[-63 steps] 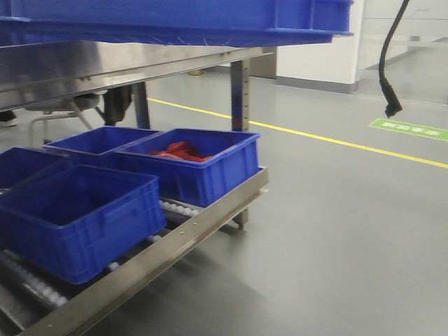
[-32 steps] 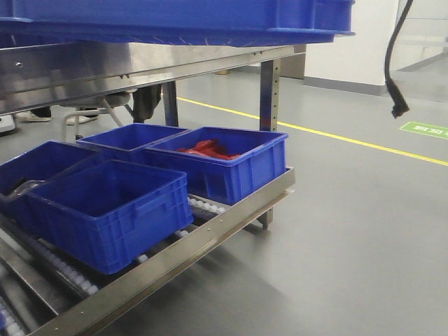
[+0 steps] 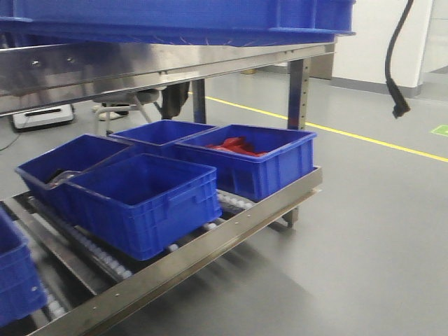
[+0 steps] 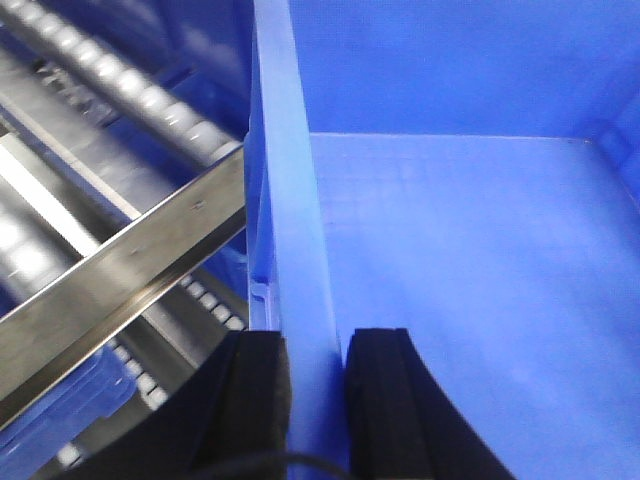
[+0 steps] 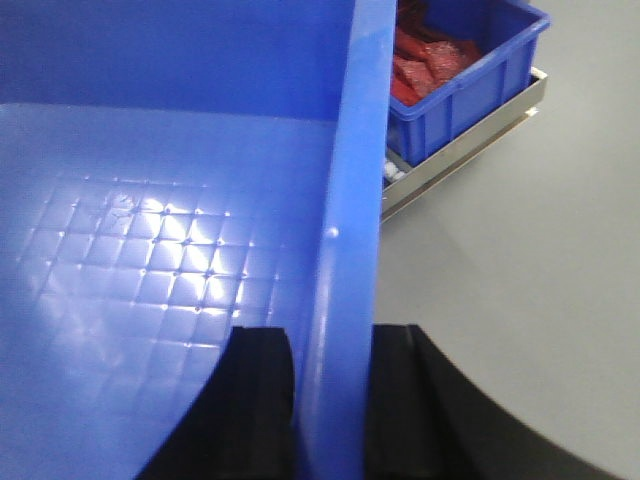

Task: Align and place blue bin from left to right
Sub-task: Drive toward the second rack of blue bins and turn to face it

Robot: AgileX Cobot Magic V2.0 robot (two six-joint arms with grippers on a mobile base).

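Note:
The blue bin [image 3: 175, 17] fills the top of the front view, very close, over the steel rack's upper rail. My left gripper [image 4: 318, 345] is shut on the bin's left wall [image 4: 295, 200], with one black pad outside and one inside. My right gripper [image 5: 335, 340] is shut on the bin's right wall [image 5: 350, 200] the same way. Both wrist views look down onto the bin's gridded blue floor [image 5: 150, 250].
A steel rack [image 3: 175, 63] has a lower roller shelf [image 3: 231, 231] carrying several smaller blue crates [image 3: 140, 199], one holding red items [image 3: 241, 145]. A black cable [image 3: 395, 70] hangs at the right. Grey floor with a yellow line [image 3: 378, 140] lies to the right.
In the front view the rack and lower crates have slid rightward, and another crate has appeared at the left edge. The blue bin keeps its place at the top.

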